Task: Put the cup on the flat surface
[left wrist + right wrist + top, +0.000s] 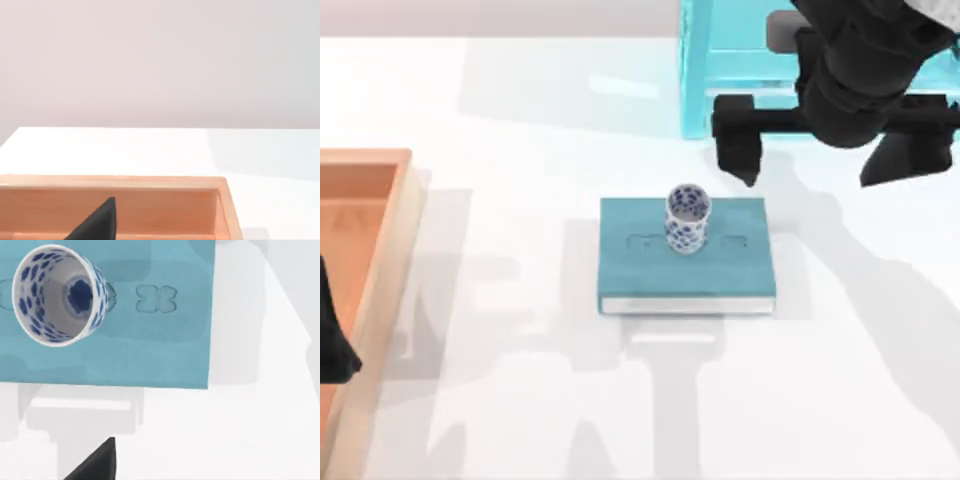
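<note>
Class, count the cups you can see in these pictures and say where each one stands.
1. The cup stands upright on the teal book near the table's middle, untouched by either gripper.

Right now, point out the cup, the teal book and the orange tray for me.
cup (pixel 686 226), top view, on its patterned side wall.
teal book (pixel 640 265), top view, on its bare cover.
orange tray (pixel 395 240), top view, on its right rim.

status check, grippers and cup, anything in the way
Right gripper open, above table behind book. Left gripper parked over tray. Cup upright on book, path clear.
</note>
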You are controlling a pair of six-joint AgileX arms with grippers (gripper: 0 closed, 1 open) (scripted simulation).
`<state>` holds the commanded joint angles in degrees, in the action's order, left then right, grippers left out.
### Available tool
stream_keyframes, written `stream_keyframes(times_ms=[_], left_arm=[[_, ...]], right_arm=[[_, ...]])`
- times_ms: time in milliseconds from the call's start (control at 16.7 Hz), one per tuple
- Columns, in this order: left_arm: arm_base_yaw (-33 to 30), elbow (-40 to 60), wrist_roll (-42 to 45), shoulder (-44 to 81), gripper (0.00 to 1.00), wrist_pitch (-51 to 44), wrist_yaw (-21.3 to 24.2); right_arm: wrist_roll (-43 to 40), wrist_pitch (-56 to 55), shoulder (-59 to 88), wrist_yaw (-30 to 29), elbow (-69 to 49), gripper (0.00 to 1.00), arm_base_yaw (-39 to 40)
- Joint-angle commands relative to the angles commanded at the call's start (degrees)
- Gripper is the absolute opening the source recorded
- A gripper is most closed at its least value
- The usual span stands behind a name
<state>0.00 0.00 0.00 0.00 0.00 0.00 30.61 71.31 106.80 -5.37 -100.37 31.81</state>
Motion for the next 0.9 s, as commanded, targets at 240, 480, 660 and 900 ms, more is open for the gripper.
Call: stream_keyframes(times_ms=[240, 480, 660, 900], left_arm=[[0.00, 0.00, 0.00, 0.00, 1.00, 0.00, 0.00], [0.00, 0.00, 0.00, 0.00, 1.00, 0.00, 0.00], [0.00, 0.00, 0.00, 0.00, 1.00, 0.00, 0.00], [0.00, 0.00, 0.00, 0.00, 1.00, 0.00, 0.00]], right_arm=[[5.32, 9.70, 15.69, -0.99, -21.27, 1.00, 4.54], [9.21, 15.53, 25.79, -1.78, -37.15, 1.00, 7.59], [10.79, 17.54, 29.42, -2.11, -43.28, 1.00, 8.72], [11.04, 17.82, 29.94, -2.16, -44.21, 1.00, 8.88]])
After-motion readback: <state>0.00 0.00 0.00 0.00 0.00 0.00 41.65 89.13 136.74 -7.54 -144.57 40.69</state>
